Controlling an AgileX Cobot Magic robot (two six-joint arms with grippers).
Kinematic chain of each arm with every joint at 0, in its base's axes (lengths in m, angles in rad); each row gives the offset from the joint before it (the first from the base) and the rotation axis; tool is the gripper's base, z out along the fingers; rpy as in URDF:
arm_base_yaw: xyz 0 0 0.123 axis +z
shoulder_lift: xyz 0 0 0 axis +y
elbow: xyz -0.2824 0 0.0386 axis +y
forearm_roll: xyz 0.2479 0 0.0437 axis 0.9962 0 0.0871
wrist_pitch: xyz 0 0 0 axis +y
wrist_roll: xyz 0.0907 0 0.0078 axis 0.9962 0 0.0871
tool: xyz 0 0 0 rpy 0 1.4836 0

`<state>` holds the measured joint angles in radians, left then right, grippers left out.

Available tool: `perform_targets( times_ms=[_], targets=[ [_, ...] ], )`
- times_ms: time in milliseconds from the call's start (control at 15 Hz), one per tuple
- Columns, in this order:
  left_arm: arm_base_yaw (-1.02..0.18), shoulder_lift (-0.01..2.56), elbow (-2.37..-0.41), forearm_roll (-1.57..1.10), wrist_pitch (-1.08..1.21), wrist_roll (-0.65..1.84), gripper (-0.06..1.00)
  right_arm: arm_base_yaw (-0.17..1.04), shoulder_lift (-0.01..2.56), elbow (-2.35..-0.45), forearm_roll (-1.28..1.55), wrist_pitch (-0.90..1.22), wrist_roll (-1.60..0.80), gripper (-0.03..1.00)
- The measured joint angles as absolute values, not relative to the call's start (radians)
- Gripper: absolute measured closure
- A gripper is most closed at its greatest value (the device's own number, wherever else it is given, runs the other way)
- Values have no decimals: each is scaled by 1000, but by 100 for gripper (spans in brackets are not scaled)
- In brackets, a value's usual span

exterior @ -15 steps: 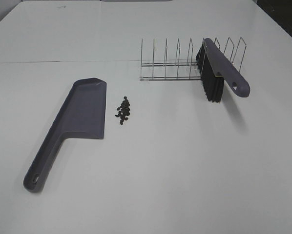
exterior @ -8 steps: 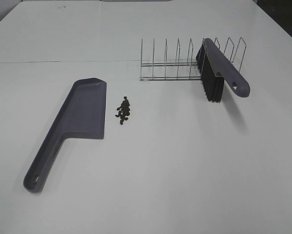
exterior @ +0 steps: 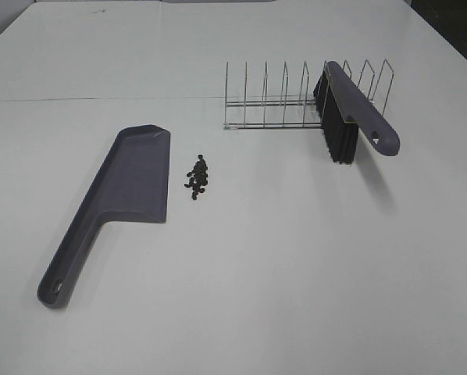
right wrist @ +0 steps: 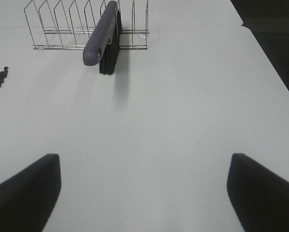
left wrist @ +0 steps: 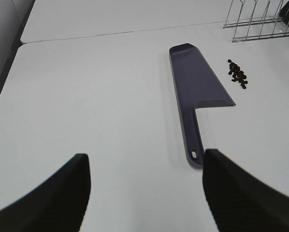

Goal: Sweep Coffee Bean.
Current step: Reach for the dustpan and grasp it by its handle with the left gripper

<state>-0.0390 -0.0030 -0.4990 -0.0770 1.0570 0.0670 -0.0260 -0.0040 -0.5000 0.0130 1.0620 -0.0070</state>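
Note:
A small heap of dark coffee beans point(exterior: 197, 178) lies on the white table just right of the grey-purple dustpan point(exterior: 128, 183), which lies flat with its handle toward the front. The beans point(left wrist: 237, 75) and dustpan point(left wrist: 197, 87) also show in the left wrist view. The grey-purple brush point(exterior: 351, 117) with black bristles stands in a wire rack point(exterior: 296, 98) at the back. It also shows in the right wrist view point(right wrist: 103, 36). My left gripper point(left wrist: 144, 191) is open and empty, short of the dustpan handle. My right gripper point(right wrist: 144, 191) is open and empty, well short of the brush.
The wire rack point(right wrist: 77, 29) has several upright dividers. The table's right edge point(right wrist: 265, 53) drops to a dark floor. A seam point(exterior: 101, 99) crosses the table behind the dustpan.

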Motion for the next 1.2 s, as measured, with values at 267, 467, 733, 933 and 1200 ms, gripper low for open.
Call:
perform_targets(
  times_ms=[267,467,733,933,1200],
  targets=[
    [-39,-3,-499,-77,1057,67,31,-26,-4,-500,13,1062,-7,14],
    [-39,-3,-499,-77,1057,67,31,-26,-4,-500,13,1062,-7,14],
    [-39,-3,-499,-77,1057,67,31,-26,-4,-500,13,1062,-7,14],
    [-39,54,-525,-76,975,67,36,-26,-4,-500,13,1062,-7,14],
    [-39,265,-541,-99,689,67,40,-26,-4,-500,13,1062,-7,14]
  ],
)
